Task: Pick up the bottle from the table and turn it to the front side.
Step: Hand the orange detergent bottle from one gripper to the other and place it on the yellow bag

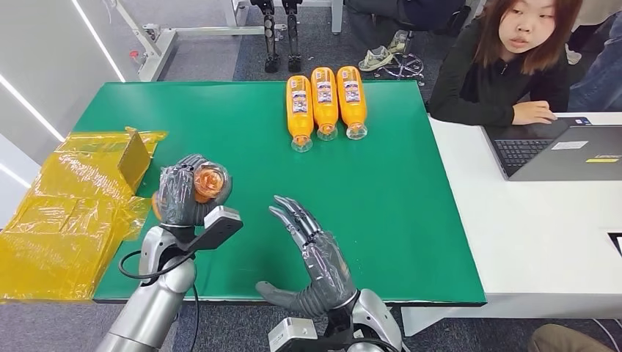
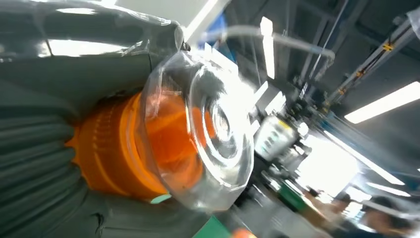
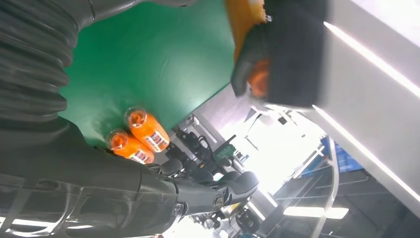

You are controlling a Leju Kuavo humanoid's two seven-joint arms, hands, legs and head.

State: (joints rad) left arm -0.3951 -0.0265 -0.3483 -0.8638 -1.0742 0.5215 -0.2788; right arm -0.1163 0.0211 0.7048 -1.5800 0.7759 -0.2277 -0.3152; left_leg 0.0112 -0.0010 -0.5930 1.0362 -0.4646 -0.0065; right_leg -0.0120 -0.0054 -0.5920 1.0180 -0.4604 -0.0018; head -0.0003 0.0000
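I've got the orange bottle (image 1: pixel 207 182) lifted off the green table (image 1: pixel 411 220), wrapped in my left hand (image 1: pixel 183 194) with its clear cap toward the head camera, while my right hand (image 1: pixel 312 253) waits spread and empty nearby, so next I'd rotate the label forward.

- The three bottles (image 1: pixel 325 103) lying in a row on the worktop (image 1: pixel 381 191) carry labels, the print too small to read.
- Laptop (image 1: pixel 565 150) stickers: illegible.
- No other text can be read.
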